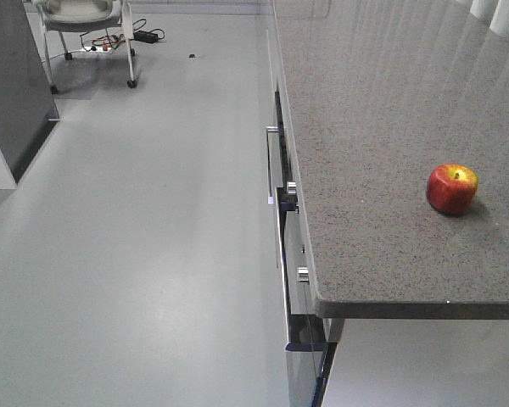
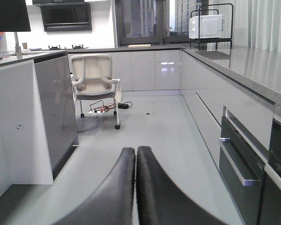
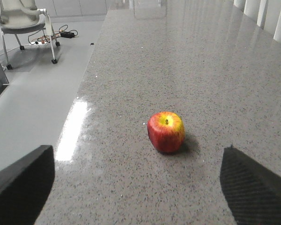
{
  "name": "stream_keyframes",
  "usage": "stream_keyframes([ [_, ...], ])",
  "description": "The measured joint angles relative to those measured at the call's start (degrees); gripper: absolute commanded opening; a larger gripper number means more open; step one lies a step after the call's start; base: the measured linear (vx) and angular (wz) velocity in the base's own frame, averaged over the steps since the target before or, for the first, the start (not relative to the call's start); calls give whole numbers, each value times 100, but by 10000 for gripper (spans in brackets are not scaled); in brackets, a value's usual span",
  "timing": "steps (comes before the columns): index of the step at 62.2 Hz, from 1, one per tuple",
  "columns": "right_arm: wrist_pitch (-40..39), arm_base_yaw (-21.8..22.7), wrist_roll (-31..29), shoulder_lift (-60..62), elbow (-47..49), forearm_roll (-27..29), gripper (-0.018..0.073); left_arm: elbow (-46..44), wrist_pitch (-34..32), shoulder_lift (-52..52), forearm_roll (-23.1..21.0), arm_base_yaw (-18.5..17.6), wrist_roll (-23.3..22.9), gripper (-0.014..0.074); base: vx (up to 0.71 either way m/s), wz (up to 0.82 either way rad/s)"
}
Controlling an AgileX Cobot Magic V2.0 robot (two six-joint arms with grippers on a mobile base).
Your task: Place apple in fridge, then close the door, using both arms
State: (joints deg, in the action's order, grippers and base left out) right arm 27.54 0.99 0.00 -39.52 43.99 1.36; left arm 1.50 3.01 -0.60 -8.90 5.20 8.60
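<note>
The apple [image 1: 451, 188] is red with a yellow patch round its stem and stands upright on the grey speckled counter [image 1: 382, 110], near its front right part. In the right wrist view the apple [image 3: 166, 131] lies just ahead of my right gripper [image 3: 136, 152]. That gripper is wide open, one finger [image 3: 18, 183] on each side, and does not touch the apple. My left gripper [image 2: 136, 151] is shut on nothing and hangs over the floor, pointing down the aisle. The fridge and its door are out of view.
Drawers with metal handles [image 1: 272, 165] run along the counter's left face. A low grey and white cabinet block [image 2: 47, 112] borders the aisle on the left. A white wheeled chair [image 2: 96, 82] and floor cables [image 1: 110, 42] are at the far end.
</note>
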Motion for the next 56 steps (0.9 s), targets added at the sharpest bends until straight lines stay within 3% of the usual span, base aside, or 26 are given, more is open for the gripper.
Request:
stream_keyframes([
  [16, 517, 0, 0, -1484, 1547, -53, 631, 0, 0, 0, 0, 0, 0, -6, 0, 0],
  [33, 1781, 2, 0, -3461, 3839, -192, 623, 0, 0, 0, 0, 0, 0, -6, 0, 0],
  [43, 2482, 254, -32, -4689, 5025, -136, 618, 0, 0, 0, 0, 0, 0, -6, 0, 0],
  [56, 3212, 711, -691, -6023, 5956, 640, 613, 0, 0, 0, 0, 0, 0, -6, 0, 0],
])
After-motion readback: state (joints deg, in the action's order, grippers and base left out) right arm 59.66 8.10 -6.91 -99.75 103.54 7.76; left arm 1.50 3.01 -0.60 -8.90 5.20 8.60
